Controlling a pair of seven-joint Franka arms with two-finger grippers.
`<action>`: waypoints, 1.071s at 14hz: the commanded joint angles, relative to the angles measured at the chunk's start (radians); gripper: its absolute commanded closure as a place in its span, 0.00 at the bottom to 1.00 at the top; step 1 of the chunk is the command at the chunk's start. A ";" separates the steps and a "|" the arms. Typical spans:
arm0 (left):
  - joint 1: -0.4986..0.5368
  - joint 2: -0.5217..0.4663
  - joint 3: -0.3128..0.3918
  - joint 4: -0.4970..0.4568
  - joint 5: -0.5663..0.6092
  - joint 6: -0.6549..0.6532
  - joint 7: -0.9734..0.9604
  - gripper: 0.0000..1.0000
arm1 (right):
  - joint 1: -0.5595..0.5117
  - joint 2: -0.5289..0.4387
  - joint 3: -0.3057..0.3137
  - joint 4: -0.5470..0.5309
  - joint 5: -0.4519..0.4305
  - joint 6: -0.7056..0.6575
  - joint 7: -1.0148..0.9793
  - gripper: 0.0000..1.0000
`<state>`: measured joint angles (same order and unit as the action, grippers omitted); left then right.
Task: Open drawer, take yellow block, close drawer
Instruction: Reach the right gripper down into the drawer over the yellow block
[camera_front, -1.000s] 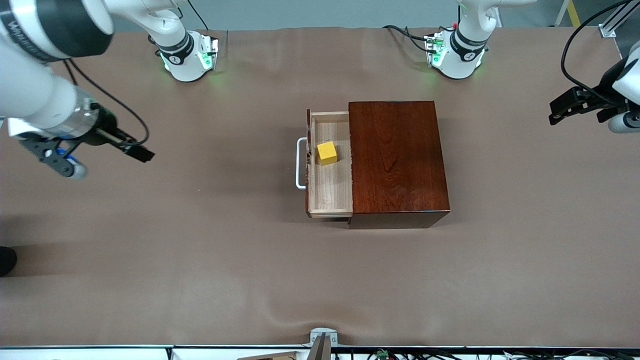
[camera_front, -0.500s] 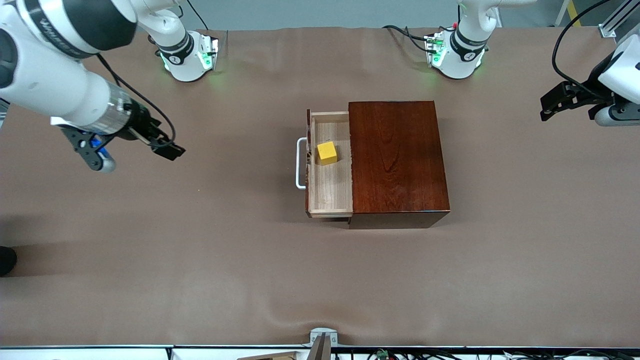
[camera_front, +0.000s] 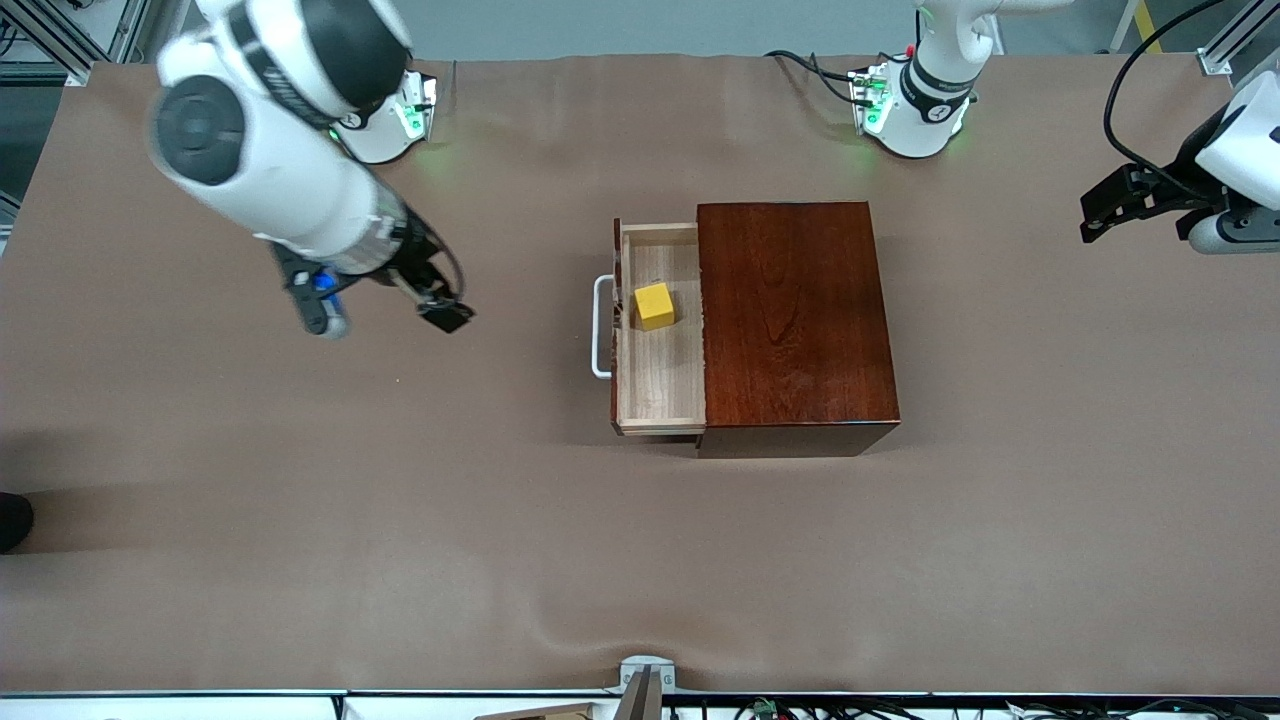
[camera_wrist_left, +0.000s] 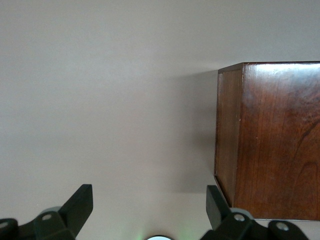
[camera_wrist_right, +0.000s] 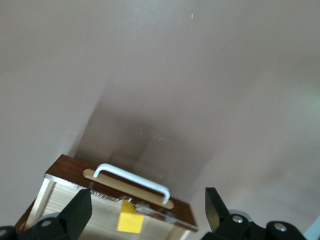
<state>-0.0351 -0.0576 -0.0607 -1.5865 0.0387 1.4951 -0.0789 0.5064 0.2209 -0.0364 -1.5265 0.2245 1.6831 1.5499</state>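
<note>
The drawer (camera_front: 660, 330) is pulled out of the box (camera_front: 795, 325) mid-counter, baring the yellow block (camera_front: 655, 305), so the right claw (camera_front: 380, 305), spread wide and empty, hangs nearby toward its end, while the left claw (camera_front: 1150, 205), also wide, waits at its edge.

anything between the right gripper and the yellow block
Only bare table, then the drawer's white handle and front, between the right gripper and yellow block; front view.
</note>
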 joint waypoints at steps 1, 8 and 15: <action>0.018 -0.019 -0.010 -0.021 -0.022 0.016 0.024 0.00 | 0.055 0.037 -0.011 0.019 0.016 0.033 0.114 0.00; 0.020 -0.016 -0.008 -0.021 -0.022 0.017 0.025 0.00 | 0.213 0.149 -0.013 0.020 0.003 0.171 0.407 0.00; 0.018 -0.010 -0.008 -0.023 -0.022 0.017 0.025 0.00 | 0.308 0.261 -0.016 0.019 -0.010 0.279 0.516 0.00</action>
<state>-0.0338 -0.0573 -0.0608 -1.5984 0.0387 1.5014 -0.0788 0.7886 0.4543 -0.0376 -1.5281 0.2246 1.9595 2.0394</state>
